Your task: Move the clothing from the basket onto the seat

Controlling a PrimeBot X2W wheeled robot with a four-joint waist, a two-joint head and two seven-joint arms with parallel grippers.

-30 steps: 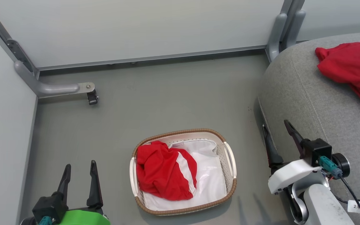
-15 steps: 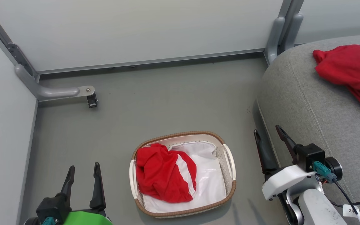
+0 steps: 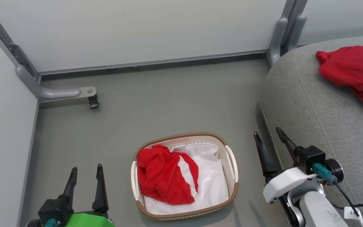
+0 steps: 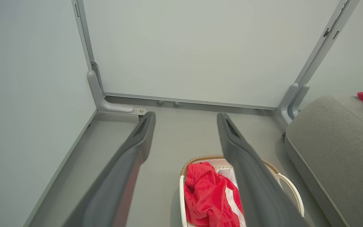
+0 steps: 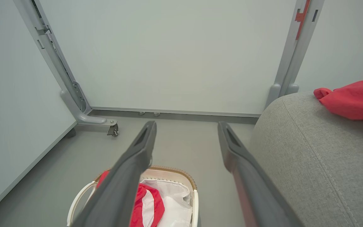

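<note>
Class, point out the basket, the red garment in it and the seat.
basket [image 3: 184, 135], head view, brown far rim.
garment [image 3: 161, 176], head view, middle of its red cloth.
seat [image 3: 314, 104], head view, bare grey top.

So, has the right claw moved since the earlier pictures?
Yes. In the head view the right claw has shifted a little to the left, closer to the basket, which lies almost where it was.
</note>
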